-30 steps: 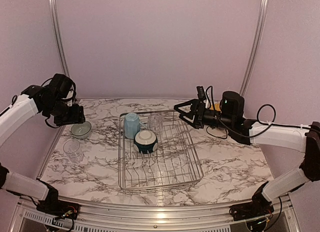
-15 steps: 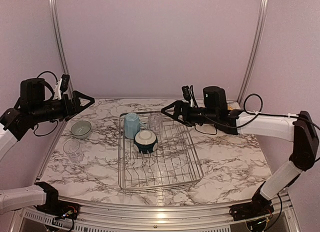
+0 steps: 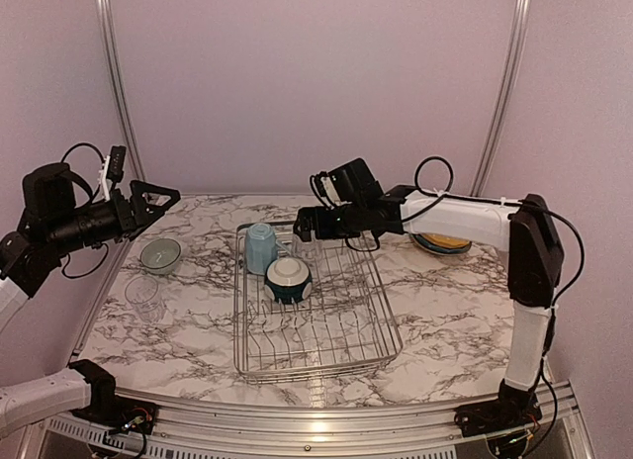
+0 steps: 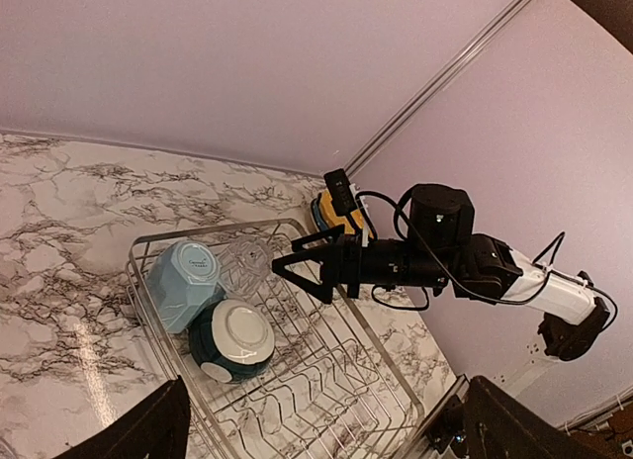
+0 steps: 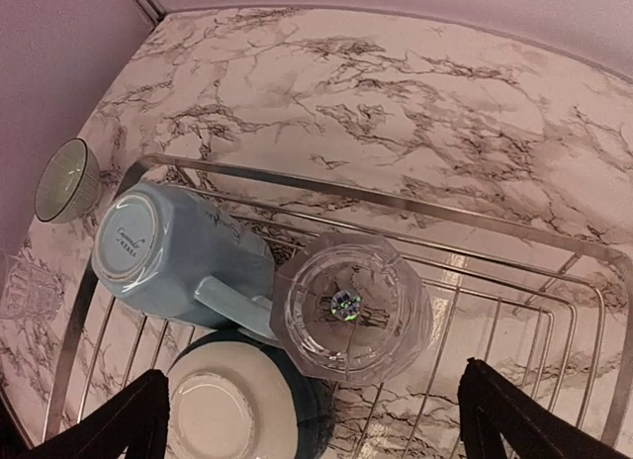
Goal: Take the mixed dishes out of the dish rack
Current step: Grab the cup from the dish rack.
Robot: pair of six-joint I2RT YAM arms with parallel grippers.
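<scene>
3 dishes sit in the dish rack [image 3: 318, 368], all crowded into its far-left end and all turned bottom-up. A light blue mug [image 3: 260, 247] fills the back corner. A clear glass [image 5: 351, 308] stands just beside it on the right, close against the mug's handle. A dark-teal-and-white bowl [image 3: 288, 279] lies just in front of the 2. The rest of the rack shows only bare wire and upright prongs.

The right arm reaches in from the right side of the marble table [image 3: 465, 330]. The right gripper [image 3: 305, 225] hangs directly above the clear glass with its fingers spread wide, and nothing is between them. In the right wrist view the 2 fingers frame the lower corners, and the glass's base is centred below them.

The left gripper [image 3: 163, 202] is raised over the far-left part of the table, pointing toward the rack, its fingers also spread wide and empty. Below it a grey-green bowl [image 3: 160, 253] rests upright on the table, left of the rack. A second clear glass [image 3: 145, 298] stands nearer the front edge. A stack of plates [image 3: 442, 243], a yellow one on top, lies at the far right, behind the right arm.
</scene>
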